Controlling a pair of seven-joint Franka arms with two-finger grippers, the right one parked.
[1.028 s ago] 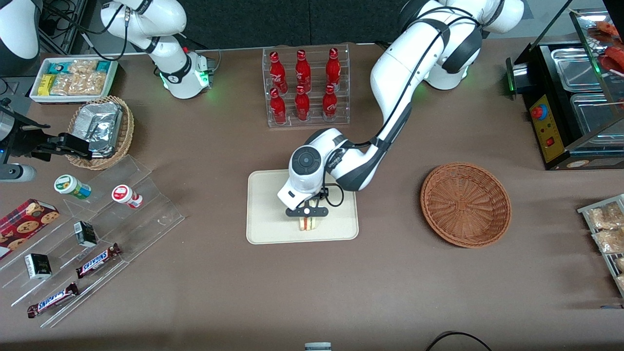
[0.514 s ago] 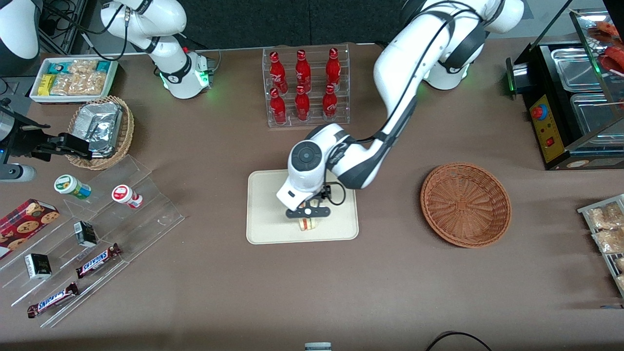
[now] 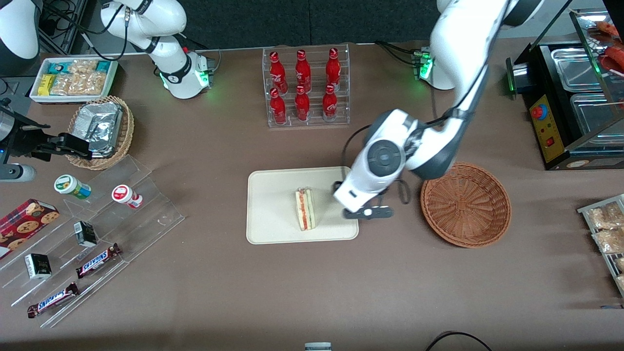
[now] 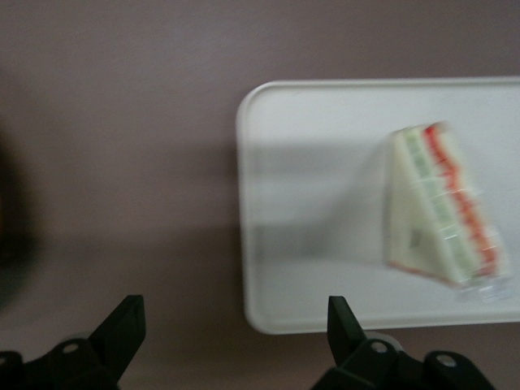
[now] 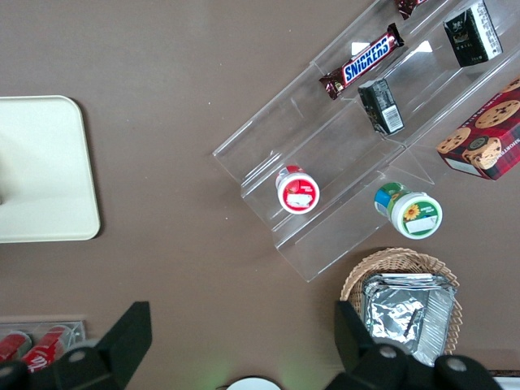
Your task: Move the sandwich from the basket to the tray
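Gripper [image 3: 366, 213]: fingers spread, nothing held, positioned above the tray [image 3: 273, 229] edge nearest the basket [image 3: 465, 204]. Sandwich [image 3: 305, 209]: laid on the tray. Retreat is best kept high, sandwich undisturbed.

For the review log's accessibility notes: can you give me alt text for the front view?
The sandwich lies alone on the cream tray at mid-table. The left arm's claw, fingers open and empty, hangs over the tray's edge beside the empty reddish-brown basket.
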